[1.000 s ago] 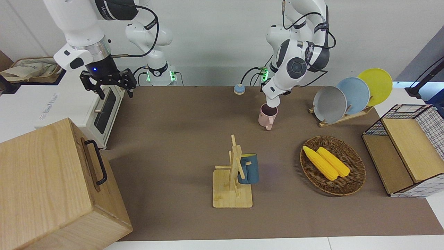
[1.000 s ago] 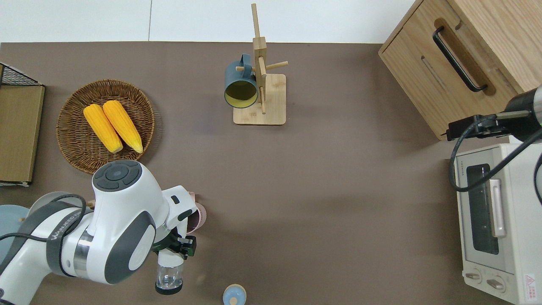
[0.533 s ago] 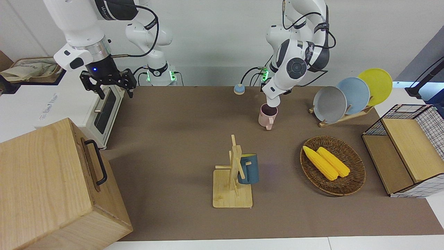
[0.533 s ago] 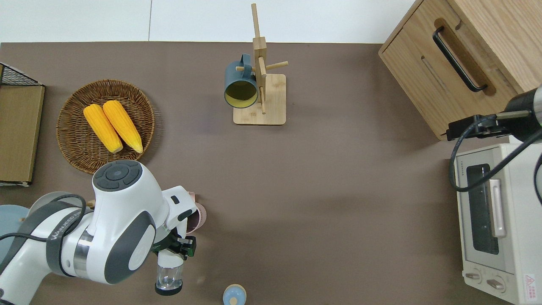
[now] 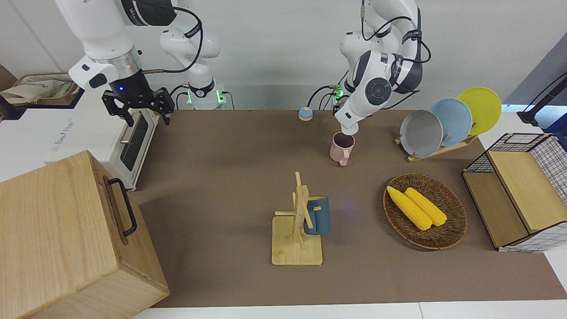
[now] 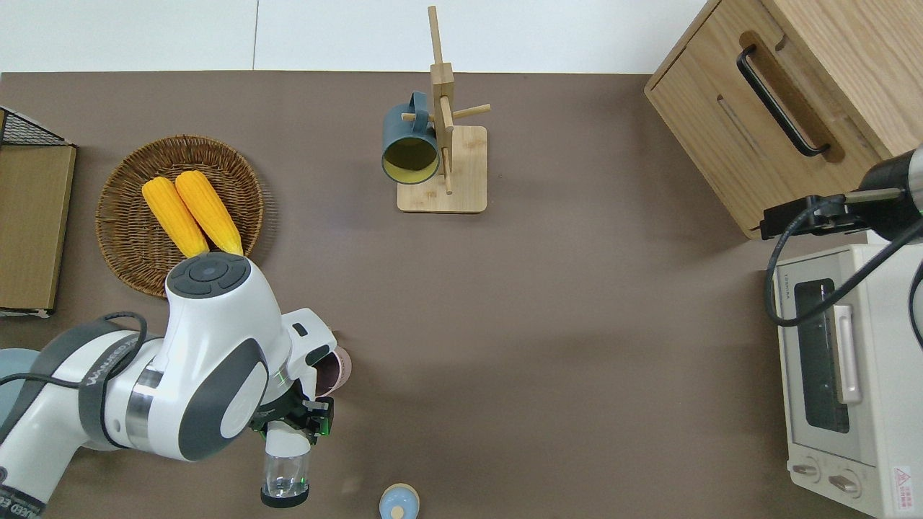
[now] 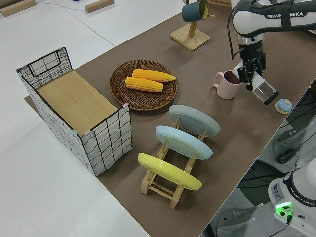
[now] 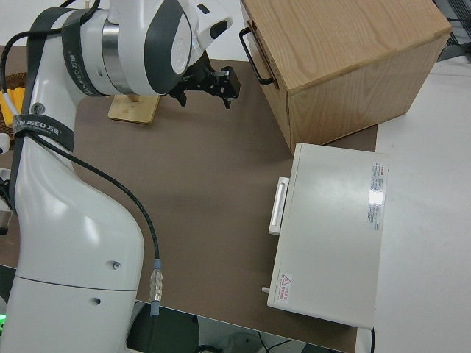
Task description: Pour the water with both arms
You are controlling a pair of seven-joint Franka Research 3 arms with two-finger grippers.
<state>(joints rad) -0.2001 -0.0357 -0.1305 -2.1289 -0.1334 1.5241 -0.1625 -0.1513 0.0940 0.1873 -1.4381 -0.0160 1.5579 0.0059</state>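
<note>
Overhead view: the left gripper (image 6: pixel 288 427) clamps a clear bottle (image 6: pixel 286 472), tipped toward the pink mug (image 6: pixel 336 366); the parked right gripper (image 5: pixel 138 107) gapes empty.

A: The left gripper (image 7: pixel 251 74) is black on a white and grey arm, and the bottle (image 6: pixel 285 472) it holds is clear with a black base.

B: Just beside it the mug (image 5: pixel 342 148) is pale pink, dark inside, perhaps plum.

A: Well apart, a teal mug (image 5: pixel 318 215), yellow inside, hangs on a pale wood rack (image 5: pixel 299 221).

B: Yellow corn (image 5: pixel 416 207) lies in a brown woven basket (image 5: pixel 452 232). Grey, blue and yellow plates (image 5: pixel 449 120) are near the arm.
</note>
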